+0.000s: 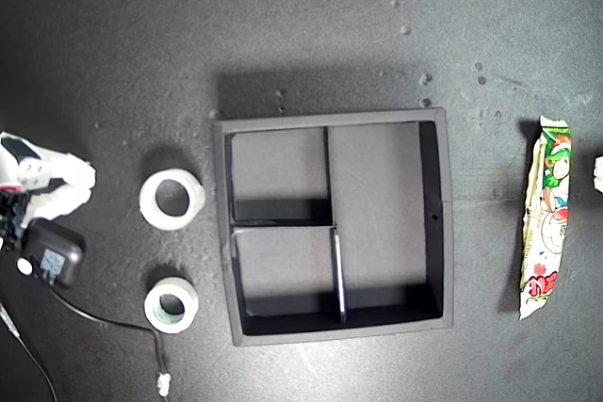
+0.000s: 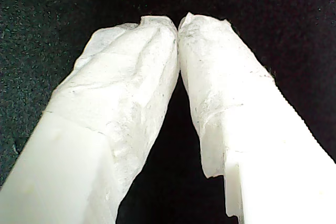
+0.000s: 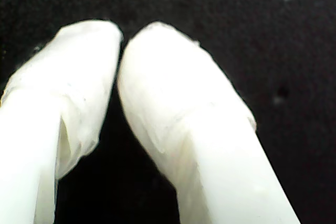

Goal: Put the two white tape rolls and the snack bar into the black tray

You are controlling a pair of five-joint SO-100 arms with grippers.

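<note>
My first gripper (image 2: 178, 24) has its jaws together at the tips, nothing between them — only dark table below. My second gripper (image 3: 121, 51) is likewise closed on nothing.

In the exterior view the black tray (image 1: 222, 233) sits mid-table, all three compartments bare. The wider tape roll (image 1: 172, 199) lies just off the tray's wall on the exterior view's left, the smaller tape roll (image 1: 171, 305) nearer the bottom edge, apart from it. The snack bar (image 1: 545, 217) lies lengthwise on the exterior view's right, clear of the tray. An arm (image 1: 42, 185) shows at the exterior view's left edge, near the wider roll without touching it; I cannot tell which arm it is.
</note>
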